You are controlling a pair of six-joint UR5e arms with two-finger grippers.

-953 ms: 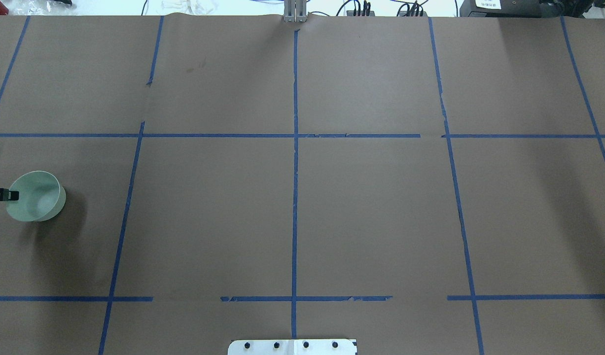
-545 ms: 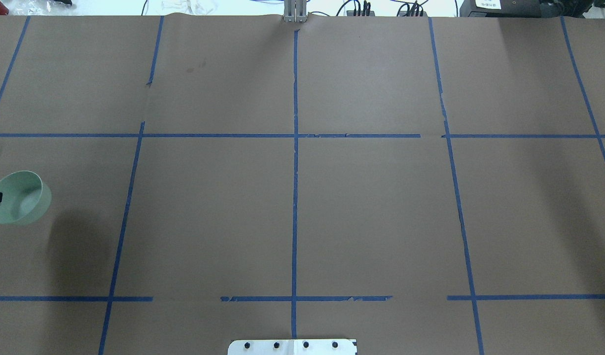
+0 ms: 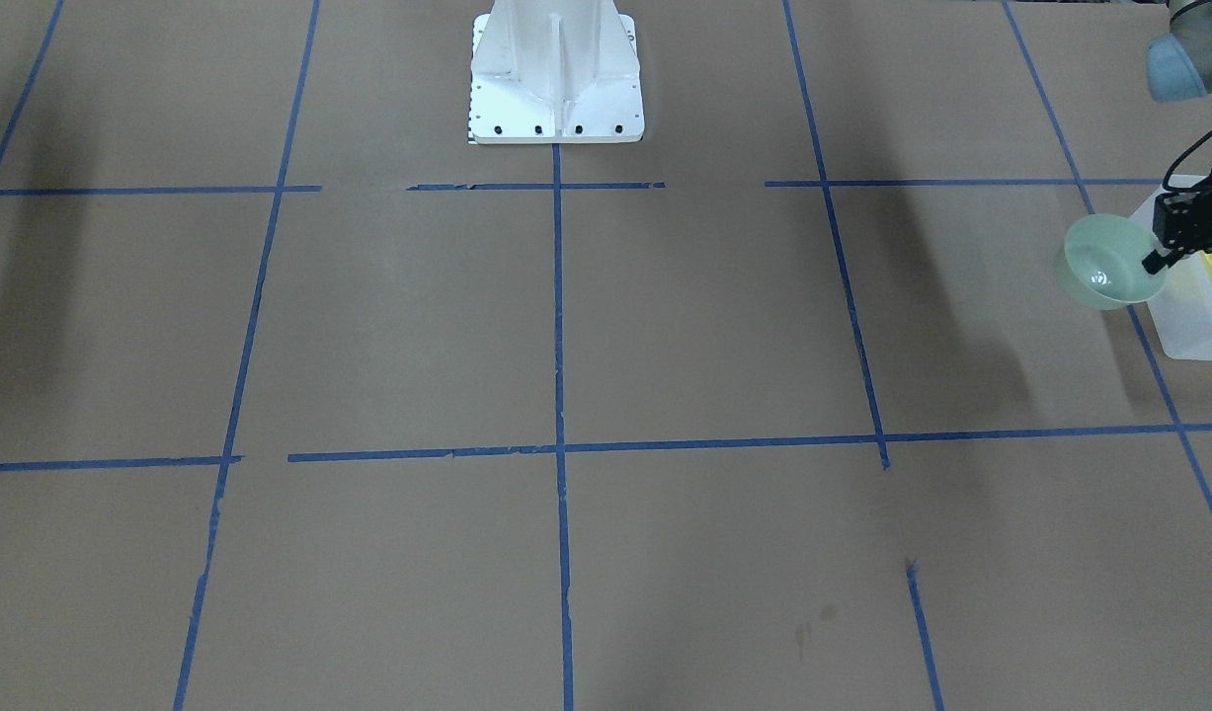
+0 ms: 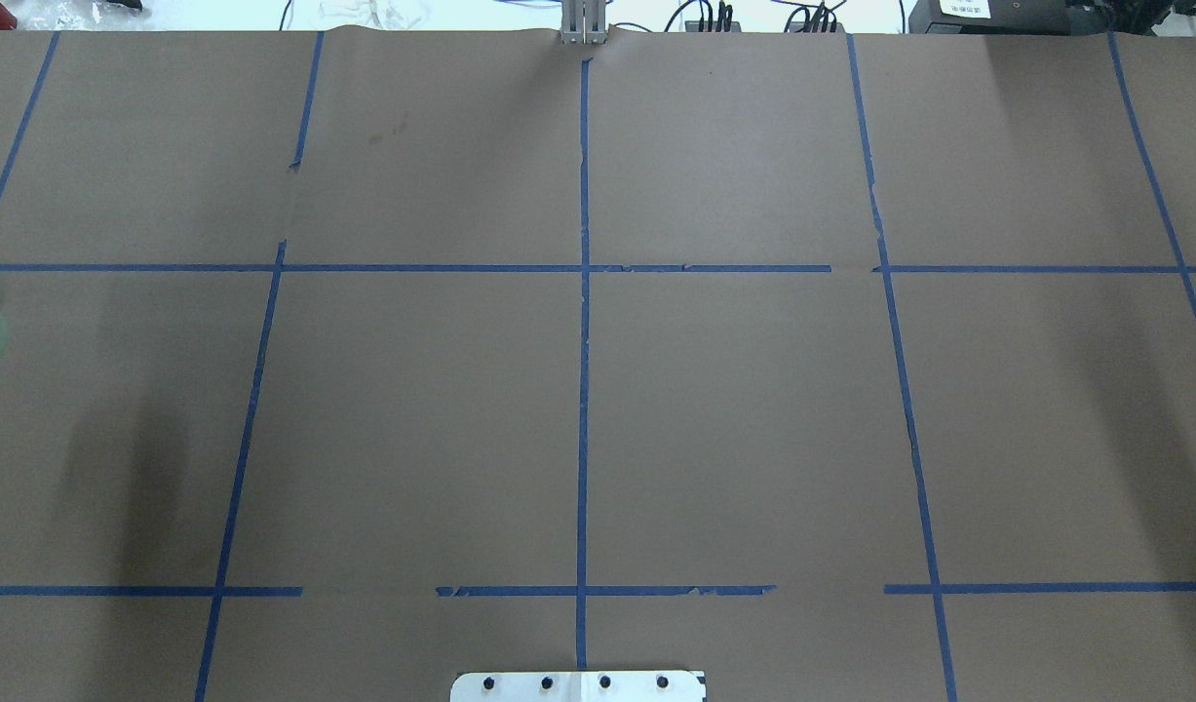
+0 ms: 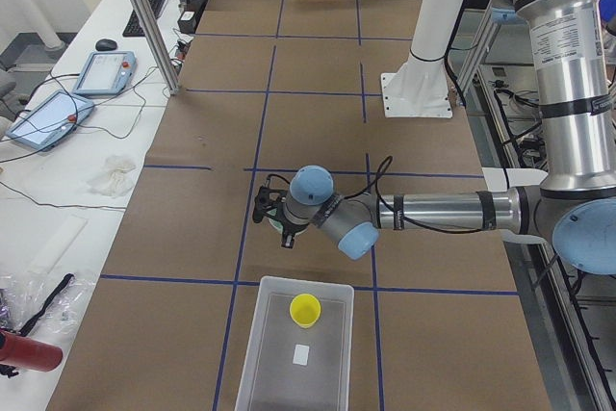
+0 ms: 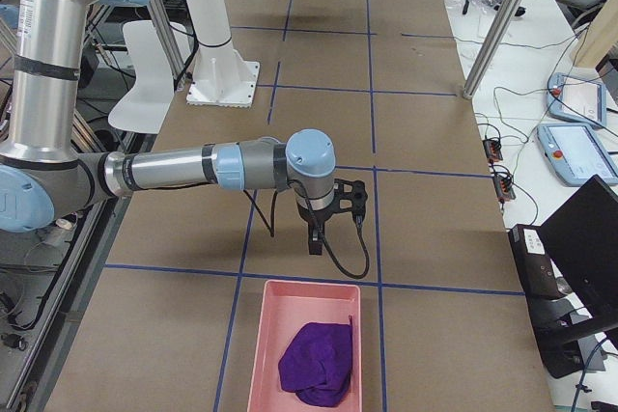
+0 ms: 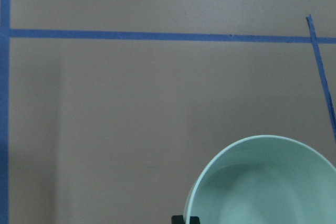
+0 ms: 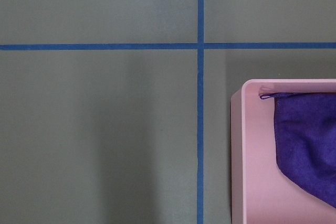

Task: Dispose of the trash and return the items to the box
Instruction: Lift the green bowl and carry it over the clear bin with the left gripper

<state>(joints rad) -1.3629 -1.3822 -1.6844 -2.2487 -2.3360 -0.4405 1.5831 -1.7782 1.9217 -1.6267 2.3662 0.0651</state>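
Left gripper (image 3: 1155, 262): my fingers are pinched on the rim of the pale green bowl (image 3: 1107, 263). Two black fingertips show at the rim in my left wrist view.
Pale green bowl: carried clear of the paper at my left end of the table, tilted so that its glossy inside faces the front-facing camera. In the overhead view only a sliver of it shows at the left edge.
Box (image 5: 274, 372): a translucent white bin standing on the paper at my left end, just beside the bowl. I cannot tell whether the bowl's rim overhangs it.
Yellow cup (image 5: 305, 310): upright inside the box, toward the end nearest the bowl. A small white label (image 5: 301, 354) shows near the box's middle.
Right gripper (image 6: 314, 238): hangs pointing down over the paper at my right end. It is seen only from the side, so I cannot tell whether my fingers are wide or narrow.
Pink bin (image 6: 280, 315): on the paper just beside my right gripper, holding a crumpled purple cloth (image 6: 317, 366).
Table (image 4: 734, 419): covered in brown paper, divided by a grid of blue tape (image 4: 583, 390).
Robot base (image 3: 556, 79): white pedestal at the table's middle, on my side.
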